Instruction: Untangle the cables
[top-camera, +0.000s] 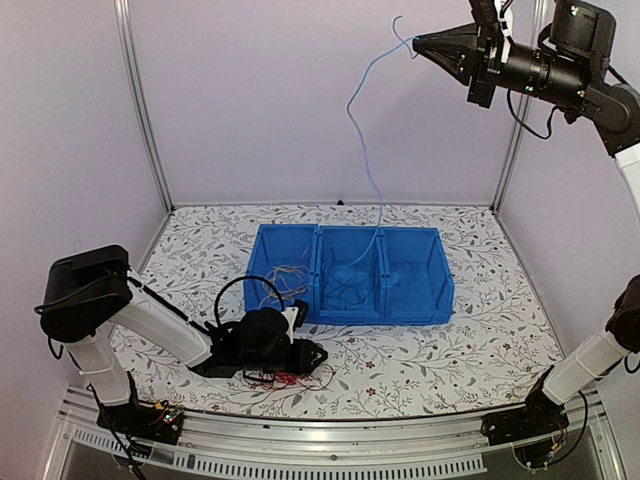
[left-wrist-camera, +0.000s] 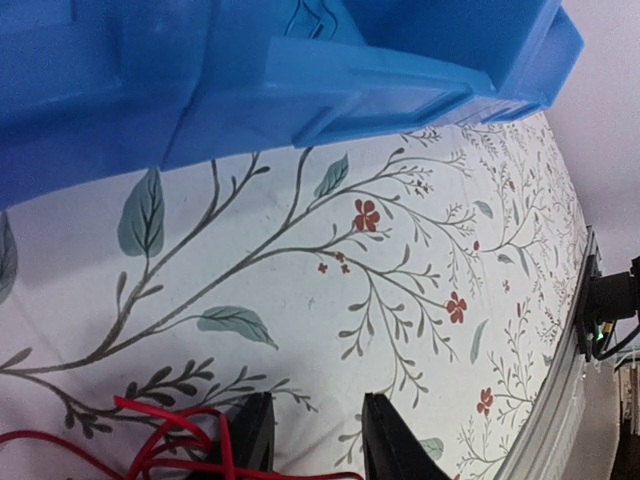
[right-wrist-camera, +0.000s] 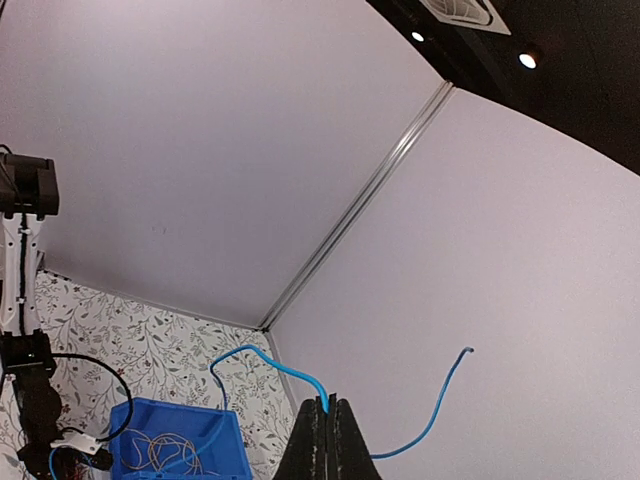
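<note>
My right gripper (top-camera: 418, 42) (right-wrist-camera: 327, 402) is raised high at the back right, shut on a light blue cable (top-camera: 362, 140) (right-wrist-camera: 265, 362). That cable hangs down into the middle compartment of the blue bin (top-camera: 350, 229). Yellow-tan cables (top-camera: 285, 280) lie looped in the bin's left compartment. Red cables (top-camera: 290, 378) (left-wrist-camera: 150, 430) lie in a loose heap on the table in front of the bin. My left gripper (top-camera: 318, 352) (left-wrist-camera: 312, 405) sits low over that heap with its fingers apart. One red strand crosses low between the fingers, and the tips hold nothing.
The blue bin (left-wrist-camera: 250, 70) has three compartments and stands mid-table, just beyond my left gripper. Its right compartment looks bare. A metal rail (top-camera: 330, 440) runs along the table's near edge. Walls close the back and both sides.
</note>
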